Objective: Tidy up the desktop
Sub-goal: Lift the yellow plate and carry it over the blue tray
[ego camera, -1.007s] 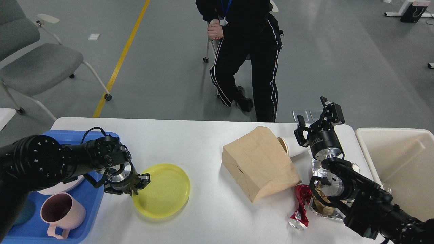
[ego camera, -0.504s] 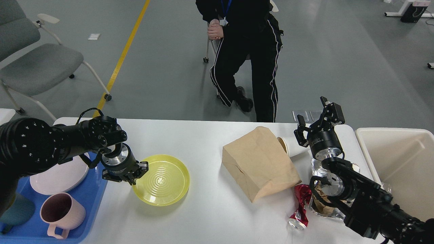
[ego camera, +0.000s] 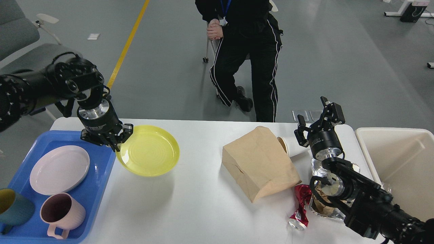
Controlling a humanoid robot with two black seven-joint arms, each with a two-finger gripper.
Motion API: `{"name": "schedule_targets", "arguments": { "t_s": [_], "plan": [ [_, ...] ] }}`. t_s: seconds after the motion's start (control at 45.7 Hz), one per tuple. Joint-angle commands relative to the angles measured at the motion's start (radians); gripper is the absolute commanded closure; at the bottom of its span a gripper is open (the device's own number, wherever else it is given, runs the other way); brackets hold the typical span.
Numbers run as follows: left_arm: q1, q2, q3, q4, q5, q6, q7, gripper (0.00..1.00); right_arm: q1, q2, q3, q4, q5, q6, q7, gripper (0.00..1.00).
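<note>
The white desktop (ego camera: 203, 210) fills the lower view. My left gripper (ego camera: 117, 144) is shut on the left rim of a yellow plate (ego camera: 149, 150) and holds it tilted in the air above the desktop, beside the blue tray (ego camera: 98, 189). My right gripper (ego camera: 317, 117) is open and empty, raised near the desktop's far right edge. A brown paper bag (ego camera: 259, 162) lies at centre right, with a white paper cup (ego camera: 288, 147) behind it. A crushed red can (ego camera: 300, 206) and crumpled foil wrappers (ego camera: 320, 203) lie by my right arm.
The blue tray holds a pale pink plate (ego camera: 59, 169), a pink mug (ego camera: 61, 213) and a teal cup (ego camera: 12, 206). A beige bin (ego camera: 396, 166) stands at the right. A seated person (ego camera: 242, 51) is beyond the far edge, and a grey chair (ego camera: 20, 37) at far left.
My left gripper has lifted the yellow plate off the desktop and carried it up and to the left, toward the blue tray. The right arm has not moved.
</note>
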Motion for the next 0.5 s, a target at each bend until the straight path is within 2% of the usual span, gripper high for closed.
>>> {"name": "schedule_targets", "arguments": {
  "t_s": [0.0, 0.109, 0.241, 0.416, 0.482],
  "plan": [
    [-0.115, 0.07, -0.003, 0.0, 0.002, -0.011, 0.0, 1.0, 0.0, 0.0, 0.0, 0.0, 0.0, 0.0, 0.0, 0.0],
    [-0.215, 0.128, -0.003, 0.0, 0.002, -0.011, 0.0, 1.0, 0.0, 0.0, 0.0, 0.0, 0.0, 0.0, 0.0, 0.0],
    [-0.275, 0.173, 0.002, 0.0, 0.003, -0.011, 0.0, 1.0, 0.0, 0.002, 0.0, 0.0, 0.0, 0.0, 0.0, 0.0],
    [-0.25, 0.203, 0.006, 0.0, 0.003, -0.011, -0.001, 1.0, 0.0, 0.0, 0.0, 0.0, 0.0, 0.0, 0.0, 0.0],
    [-0.206, 0.242, 0.006, 0.002, 0.003, -0.011, -0.001, 1.0, 0.0, 0.0, 0.0, 0.0, 0.0, 0.0, 0.0, 0.0]
  ]
}}
